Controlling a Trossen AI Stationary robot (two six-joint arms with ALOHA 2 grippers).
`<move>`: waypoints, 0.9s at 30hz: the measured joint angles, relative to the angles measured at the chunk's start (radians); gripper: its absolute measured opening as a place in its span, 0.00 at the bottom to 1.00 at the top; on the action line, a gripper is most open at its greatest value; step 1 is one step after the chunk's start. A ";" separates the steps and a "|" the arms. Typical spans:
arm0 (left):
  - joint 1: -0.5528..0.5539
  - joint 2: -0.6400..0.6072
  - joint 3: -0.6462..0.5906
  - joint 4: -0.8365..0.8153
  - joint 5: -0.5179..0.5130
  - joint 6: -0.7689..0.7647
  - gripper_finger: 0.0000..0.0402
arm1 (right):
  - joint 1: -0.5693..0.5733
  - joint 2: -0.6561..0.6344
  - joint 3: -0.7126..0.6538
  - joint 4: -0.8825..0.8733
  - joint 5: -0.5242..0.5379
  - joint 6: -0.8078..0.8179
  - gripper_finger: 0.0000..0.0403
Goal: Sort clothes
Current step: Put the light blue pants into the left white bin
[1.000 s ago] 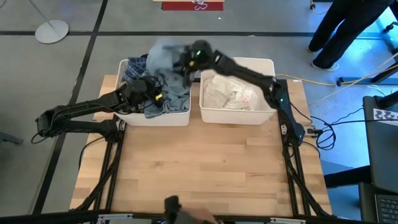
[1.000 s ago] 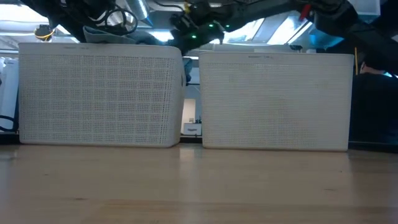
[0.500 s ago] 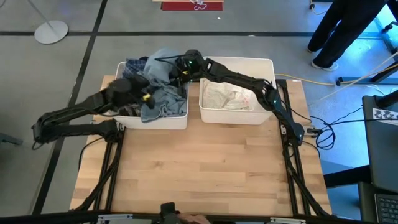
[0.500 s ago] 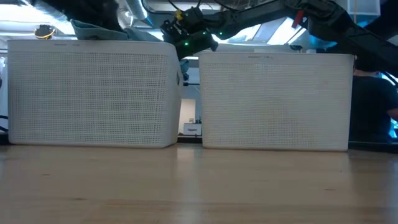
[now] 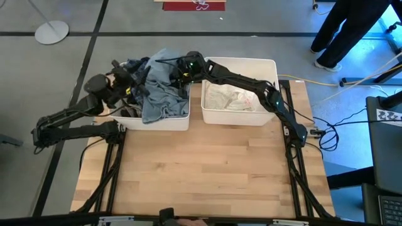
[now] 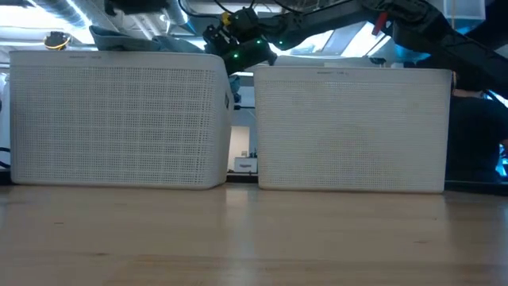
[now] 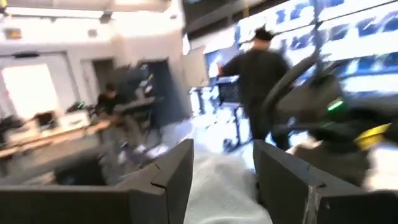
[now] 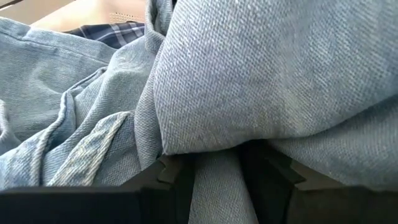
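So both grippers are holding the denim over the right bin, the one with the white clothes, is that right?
Not quite: the denim garment is over the left bin, as the high view shows. Neither gripper holds it yet; the white clothes lie in the right bin.

A rumpled light blue denim garment (image 5: pixel 158 94) heaps over the left white bin's near-right part, one fold spilling over the bin's near rim; close up its weave and a stitched hem show (image 8: pixel 249 74). Blue plaid cloth (image 5: pixel 133 66) lies toward that bin's far-left corner. Pale beige and white clothes (image 5: pixel 233 97) lie crumpled in the right bin.
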 joint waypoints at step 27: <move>0.189 0.366 -0.165 -0.166 0.028 -0.446 0.40 | 0.011 0.064 0.002 -0.022 0.029 0.005 0.33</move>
